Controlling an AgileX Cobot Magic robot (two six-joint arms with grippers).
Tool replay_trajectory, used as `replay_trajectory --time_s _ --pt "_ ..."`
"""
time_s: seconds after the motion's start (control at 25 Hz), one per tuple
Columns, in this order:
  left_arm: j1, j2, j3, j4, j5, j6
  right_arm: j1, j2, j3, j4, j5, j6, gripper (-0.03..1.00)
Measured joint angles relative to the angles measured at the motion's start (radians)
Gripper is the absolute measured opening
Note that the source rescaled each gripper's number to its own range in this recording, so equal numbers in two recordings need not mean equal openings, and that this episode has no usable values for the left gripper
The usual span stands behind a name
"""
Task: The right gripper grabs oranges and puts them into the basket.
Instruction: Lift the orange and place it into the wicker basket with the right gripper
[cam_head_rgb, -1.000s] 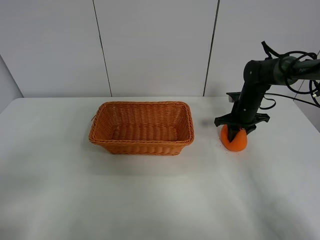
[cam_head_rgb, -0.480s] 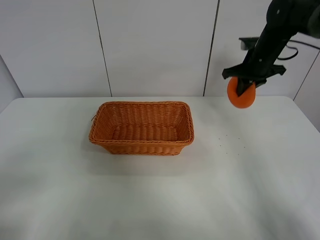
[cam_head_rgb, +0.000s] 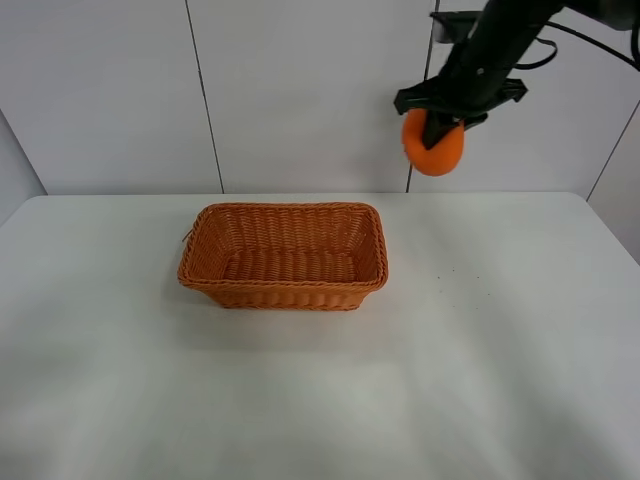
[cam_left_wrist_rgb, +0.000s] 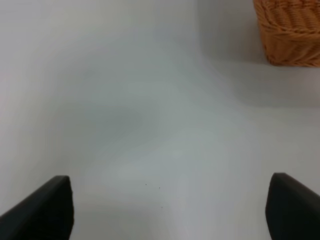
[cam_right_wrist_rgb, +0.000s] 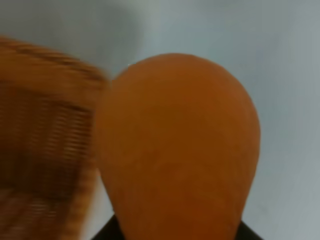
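Note:
My right gripper (cam_head_rgb: 440, 122) is shut on the orange (cam_head_rgb: 434, 147) and holds it high above the table, to the right of and above the wicker basket (cam_head_rgb: 284, 256). The orange fills the right wrist view (cam_right_wrist_rgb: 177, 150), with the basket's edge (cam_right_wrist_rgb: 40, 150) blurred beside it; the fingers are mostly hidden there. The basket holds nothing that I can see. The left gripper (cam_left_wrist_rgb: 170, 212) is open above bare table, its two black fingertips (cam_left_wrist_rgb: 42, 210) far apart, with a corner of the basket (cam_left_wrist_rgb: 290, 30) at the far edge of its view.
The white table (cam_head_rgb: 320, 380) spreads around the basket. A white panelled wall (cam_head_rgb: 300, 90) stands behind the table. The right arm (cam_head_rgb: 500, 40) reaches in from the upper right with cables.
My right gripper lifted the orange off the table at the right, raised it high, then carried it leftward towards the basket. The basket has not moved.

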Motion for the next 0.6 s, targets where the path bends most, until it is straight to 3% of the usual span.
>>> replay_trajectory --time_s 0.32,0.6 --pt "0.0 0.0 0.0 0.0 0.0 0.0 0.244 0.15 -0.119 -0.027 -0.029 0.003 0.0" --pt "0.0 0.0 0.0 0.0 0.0 0.0 0.301 0.359 -0.122 -0.033 -0.18 0.004 0.0"
